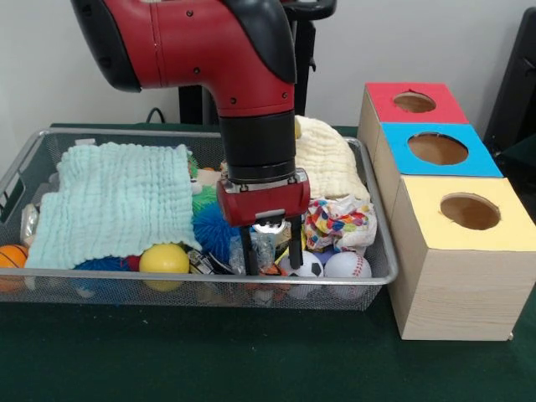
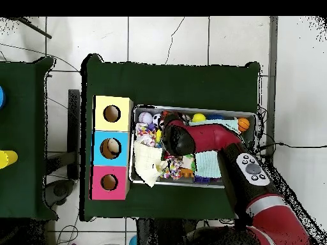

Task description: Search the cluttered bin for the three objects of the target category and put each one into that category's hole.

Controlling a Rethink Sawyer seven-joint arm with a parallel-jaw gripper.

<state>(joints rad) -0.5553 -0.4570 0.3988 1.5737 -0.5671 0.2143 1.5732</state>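
Reaching down at a tilt into the cluttered bin (image 1: 381,276), gripper (image 1: 272,251) spread open among the clutter. Beside it: soccer ball (image 1: 306,265), baseball (image 1: 347,265), yellow ball (image 1: 164,259), pale green cloth (image 1: 113,201). Possibly touching a clear wrapper; hard to tell.

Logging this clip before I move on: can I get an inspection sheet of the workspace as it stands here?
Surface: dark green table carrying the basket and boxes.
Job's things: wire basket, full; three wooden boxes beside it with a red top, a blue top and a yellow top, each with a round hole.
Clutter: pale green cloth, cream cloth, patterned cloth, yellow ball, soccer ball, baseball, small basketball, blue spiky ball.
Gripper: gripper lowered into the basket, fingers apart, holding nothing visible.
Cables: black cable behind the basket.
Surroundings: white tiled floor; second green table alongside.
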